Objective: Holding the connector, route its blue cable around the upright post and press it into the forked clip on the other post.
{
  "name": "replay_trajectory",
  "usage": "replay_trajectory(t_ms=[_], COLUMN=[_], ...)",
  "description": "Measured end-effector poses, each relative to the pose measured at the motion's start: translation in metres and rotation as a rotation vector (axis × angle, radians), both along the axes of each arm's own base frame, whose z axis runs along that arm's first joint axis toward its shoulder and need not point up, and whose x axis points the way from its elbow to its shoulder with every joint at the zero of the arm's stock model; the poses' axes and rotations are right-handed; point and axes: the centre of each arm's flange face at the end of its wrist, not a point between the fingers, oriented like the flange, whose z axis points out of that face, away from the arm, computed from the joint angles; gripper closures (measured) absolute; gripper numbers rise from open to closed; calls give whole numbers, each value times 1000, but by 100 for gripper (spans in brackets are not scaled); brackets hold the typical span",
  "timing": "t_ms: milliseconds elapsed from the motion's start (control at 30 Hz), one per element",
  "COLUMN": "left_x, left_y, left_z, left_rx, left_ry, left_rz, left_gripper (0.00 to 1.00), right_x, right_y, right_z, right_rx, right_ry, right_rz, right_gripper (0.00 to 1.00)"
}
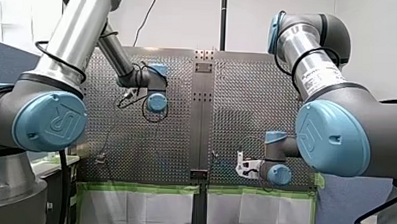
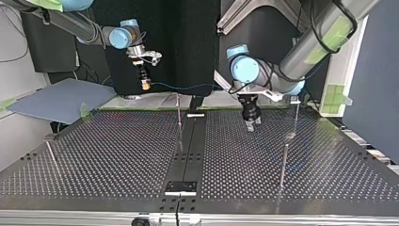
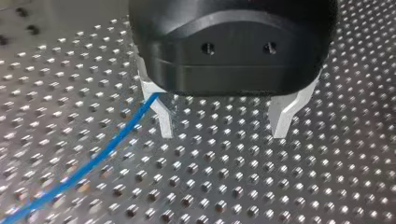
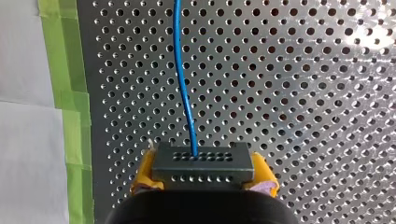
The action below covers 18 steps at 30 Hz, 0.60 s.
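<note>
In the right wrist view my right gripper (image 4: 203, 181), with yellow pads, is shut on a dark grey connector (image 4: 202, 161). The blue cable (image 4: 183, 74) runs straight ahead from it over the perforated plate. In the top view that gripper (image 2: 145, 84) hangs above the table's far edge. The cable (image 2: 188, 86) leads from it past the top of a thin upright post (image 2: 179, 120) toward my left arm. My left gripper (image 2: 251, 123) points down just above the plate. Its metal fingers (image 3: 164, 126) stand open with nothing between them, and the cable (image 3: 112, 142) passes beside one finger.
More thin posts stand on the perforated table (image 2: 117, 155): two at the top view's right (image 2: 295, 117) (image 2: 283, 165) and a leaning one at its left (image 2: 51, 157). A dark rail (image 2: 188, 146) runs down the middle. Green tape (image 4: 70, 93) edges the plate.
</note>
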Motion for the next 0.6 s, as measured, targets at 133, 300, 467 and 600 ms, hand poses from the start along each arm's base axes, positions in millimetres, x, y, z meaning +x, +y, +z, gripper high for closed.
replay_trajectory(t_ms=[133,300,467,600], left_x=[2,3,3,4], left_y=[-2,-3,-4,-7], left_z=[-21,-32,-43,-57], left_rx=[16,22,29,39], left_ry=[37,56,77,109], left_rz=[-12,-22,-28,-33], left_gripper=[1,1,1,1], right_x=[0,0,0,0], right_y=[0,0,0,0], right_z=[0,0,0,0], right_rx=[0,0,0,0], right_ry=[0,0,0,0], right_rz=[0,0,0,-1], right_gripper=[100,100,100,100])
